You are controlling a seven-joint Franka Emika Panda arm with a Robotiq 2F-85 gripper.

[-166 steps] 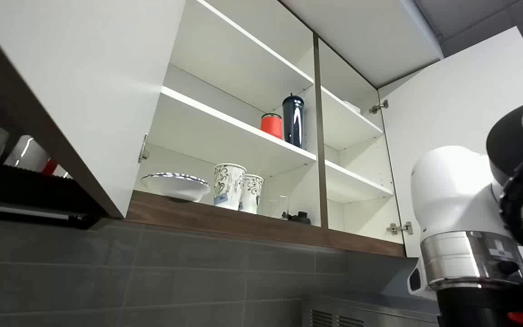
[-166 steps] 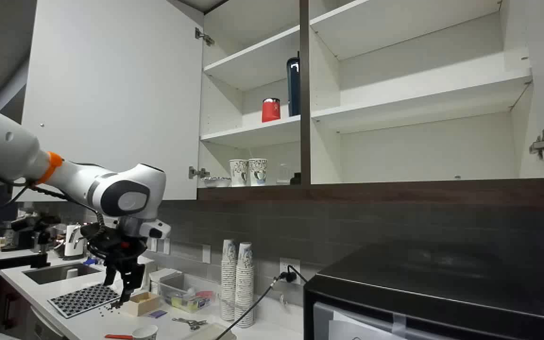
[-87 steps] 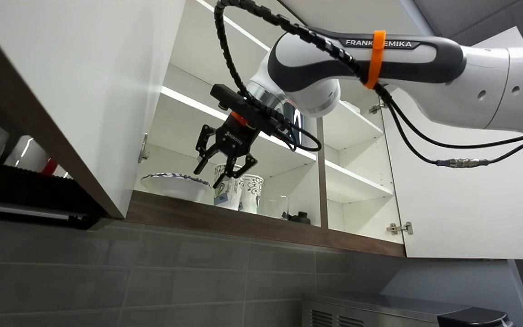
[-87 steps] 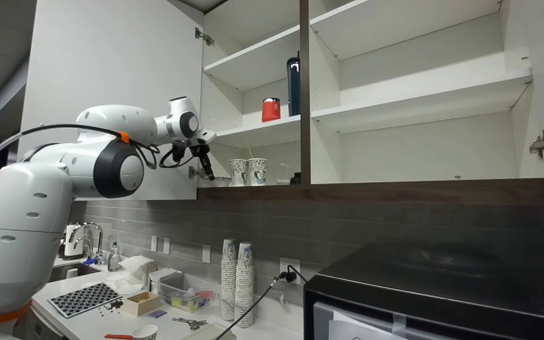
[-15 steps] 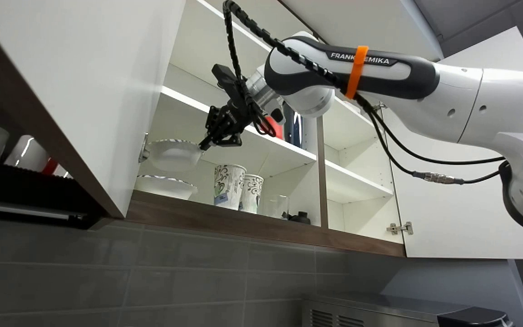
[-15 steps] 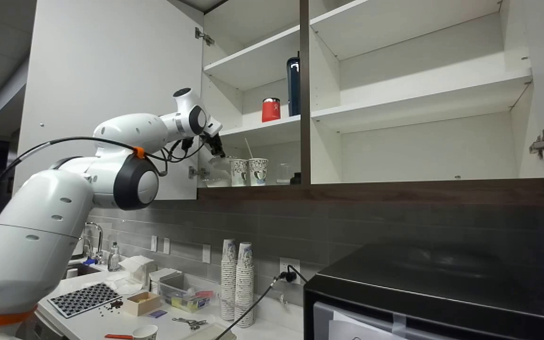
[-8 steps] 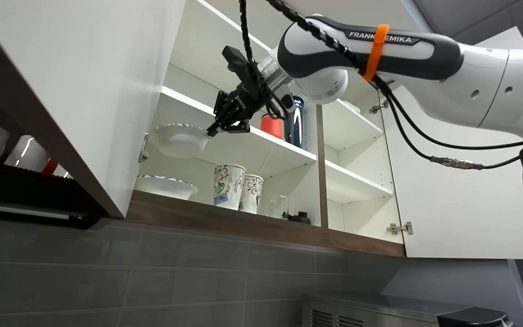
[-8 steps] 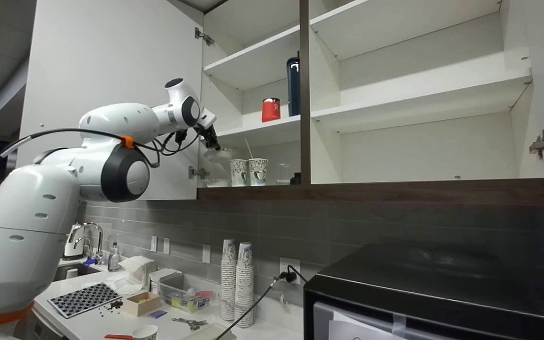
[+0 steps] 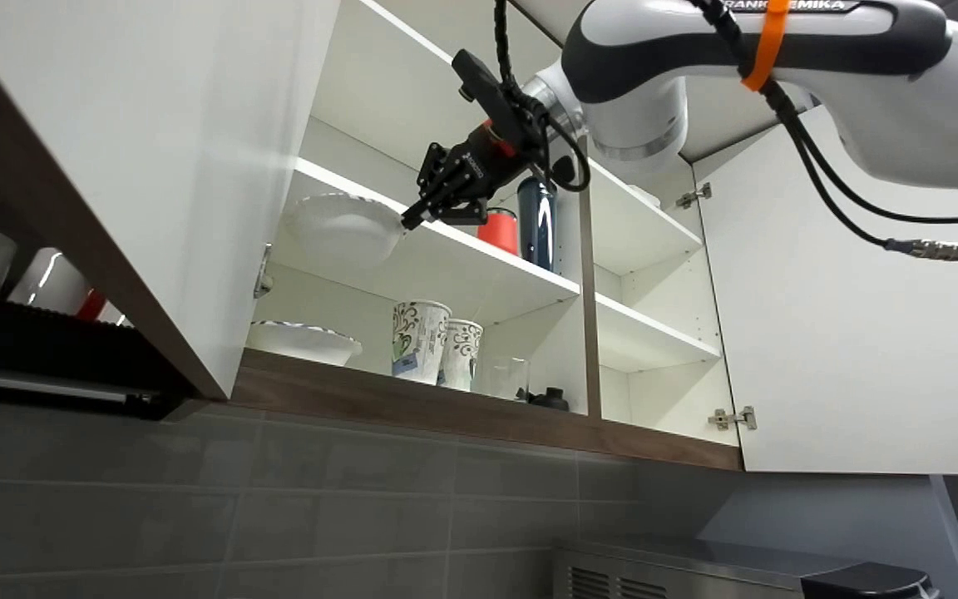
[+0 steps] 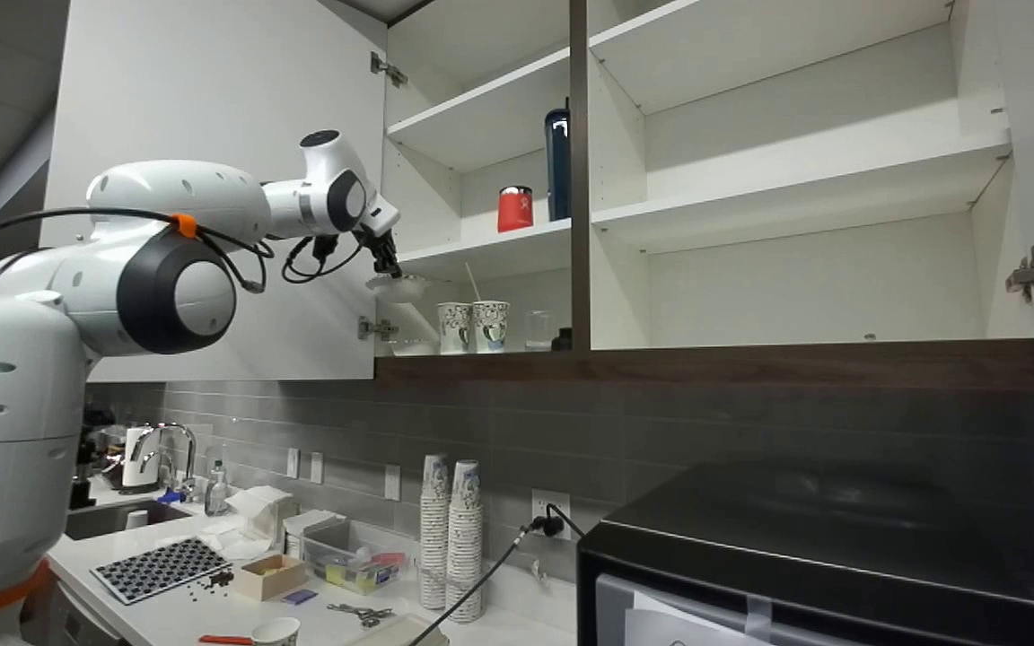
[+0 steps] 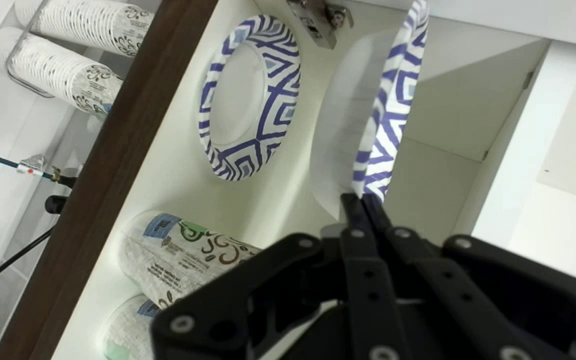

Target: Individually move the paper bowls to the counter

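Observation:
My gripper is shut on the rim of a paper bowl, which has a blue-and-white zigzag band inside. In both exterior views this bowl hangs tilted from the fingertips at the cabinet opening, partly in front of the middle shelf's edge. Below it, a second paper bowl rests upright on the bottom shelf; the wrist view shows its patterned rim and plain base. The white counter lies well below the cabinet.
Two patterned cups stand right of the shelf bowl. A red tumbler and a dark bottle occupy the middle shelf. Open cabinet doors flank the opening. Cup stacks, a seed tray and a plastic bin crowd the counter.
Earlier the jaws stood open above the shelf bowls; now one bowl is gripped and lifted off. Over the last second gripper and bowl have risen and moved outward from the cabinet.

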